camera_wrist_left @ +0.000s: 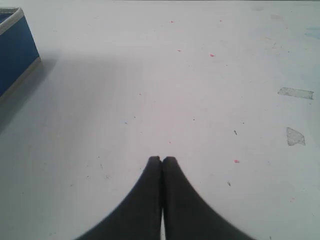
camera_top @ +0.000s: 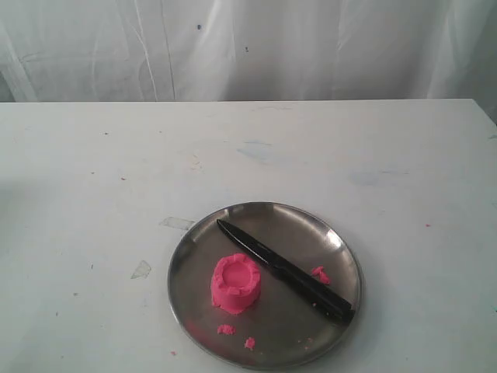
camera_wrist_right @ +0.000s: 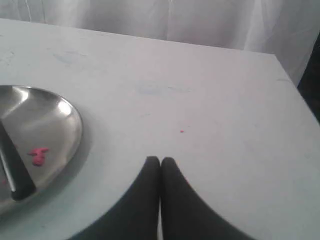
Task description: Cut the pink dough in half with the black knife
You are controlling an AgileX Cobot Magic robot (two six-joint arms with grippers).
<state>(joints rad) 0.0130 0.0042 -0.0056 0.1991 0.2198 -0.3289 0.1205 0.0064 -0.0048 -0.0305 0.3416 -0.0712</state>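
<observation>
The pink dough (camera_top: 235, 283) and black knife (camera_top: 284, 270) were seen lying apart on a metal plate (camera_top: 194, 256). Both the left end effector (camera_wrist_left: 161, 159) and right end effector (camera_wrist_right: 160, 159) were held closed and empty above the counter (camera_top: 93, 179).

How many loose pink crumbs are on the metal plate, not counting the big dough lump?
3. One crumb lies beside the black knife near its handle; two, and, lie at the plate's near edge, below the pink dough. Tinier specks may escape view.

A round metal plate (camera_top: 342, 249) sits on the white counter (camera_top: 116, 171), holding an upright, uncut pink dough (camera_top: 234, 284) cup; the black knife (camera_top: 283, 270) lies diagonally just beside it, amid pink crumbs (camera_top: 320, 273).
</observation>
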